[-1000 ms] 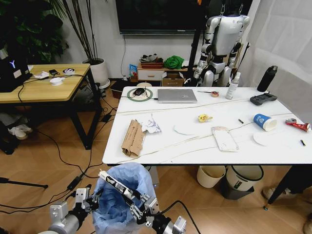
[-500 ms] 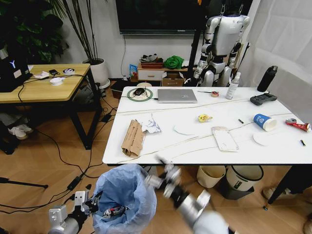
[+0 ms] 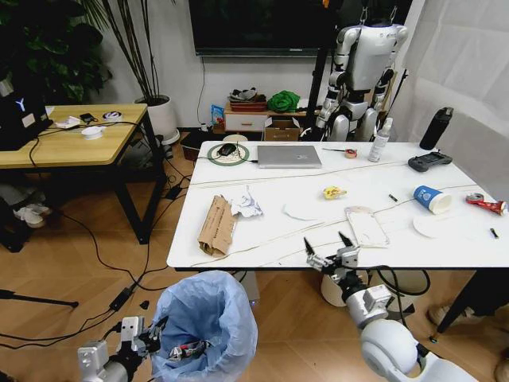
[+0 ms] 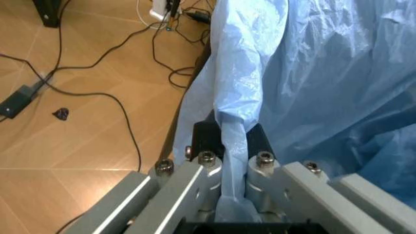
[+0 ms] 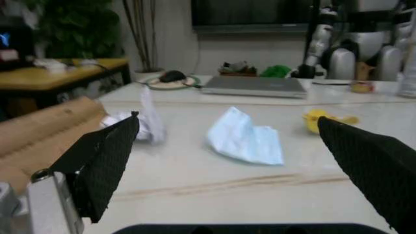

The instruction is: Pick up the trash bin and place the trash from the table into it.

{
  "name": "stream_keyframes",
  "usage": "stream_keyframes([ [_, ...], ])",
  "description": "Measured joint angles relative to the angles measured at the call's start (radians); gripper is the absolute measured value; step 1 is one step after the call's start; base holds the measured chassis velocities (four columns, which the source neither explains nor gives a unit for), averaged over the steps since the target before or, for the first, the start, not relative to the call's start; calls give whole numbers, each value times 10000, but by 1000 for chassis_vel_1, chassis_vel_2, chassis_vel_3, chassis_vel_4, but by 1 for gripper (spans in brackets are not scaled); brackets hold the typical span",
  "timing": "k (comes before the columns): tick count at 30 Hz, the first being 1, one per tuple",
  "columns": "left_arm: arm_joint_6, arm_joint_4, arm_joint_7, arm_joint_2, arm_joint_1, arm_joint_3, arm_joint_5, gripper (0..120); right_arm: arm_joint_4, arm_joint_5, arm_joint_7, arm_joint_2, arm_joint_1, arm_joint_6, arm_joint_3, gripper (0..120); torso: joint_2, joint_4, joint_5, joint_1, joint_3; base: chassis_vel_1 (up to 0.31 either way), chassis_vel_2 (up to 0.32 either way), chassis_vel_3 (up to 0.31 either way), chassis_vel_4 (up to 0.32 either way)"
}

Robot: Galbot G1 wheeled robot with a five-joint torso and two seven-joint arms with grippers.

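The trash bin (image 3: 203, 326), puffed with its light-blue bag, hangs low in front of the table (image 3: 262, 247). My left gripper (image 3: 147, 330) is shut on the bag's rim, and the blue plastic is pinched between its fingers (image 4: 206, 139). My right gripper (image 3: 328, 248) stands open at the table's front edge, its tips spread wide (image 5: 227, 118). The trash lies across the top: brown cardboard (image 3: 216, 224), crumpled white paper (image 3: 246, 202), a light-blue face mask, a yellow wrapper (image 3: 333, 192), a clear tray (image 3: 367, 226), a blue cup (image 3: 431, 199) and a red can (image 3: 487, 204).
A silver laptop (image 3: 289, 156), a black game controller (image 3: 429, 161) and a black bottle (image 3: 436, 127) sit at the table's far side. A cream bin (image 3: 338, 288) and a black-rimmed bin (image 3: 402, 290) stand under it. A wooden desk (image 3: 71, 143) is at the left, with cables on the floor.
My right arm has lifted away from the bin's mouth and swung up to the table's front edge, fingers open. The bin and the left gripper have stayed put.
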Motion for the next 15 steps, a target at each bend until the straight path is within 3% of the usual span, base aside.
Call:
stream_keyframes([
  [6,-62,18,62,-163,402,-428,162,0,-728,-466,-440,1365,2275,-1380,-1578,100,0,11,-3,-1,0,0,0,0,0],
  [10,-95,15,123,-169,668,-729,169,0,-1092,-1,192,1966,3212,-2213,-2282,100,0,7,-5,-1,1,0,0,0,0],
  [14,-131,104,224,-136,892,-1119,179,0,-1987,546,1566,3698,5167,-3207,-3533,100,0,12,-7,0,0,0,0,0,0],
  [15,-131,104,224,-136,892,-1119,179,0,-1987,546,1566,3698,5167,-3207,-3533,100,0,12,-7,0,0,0,0,0,0],
])
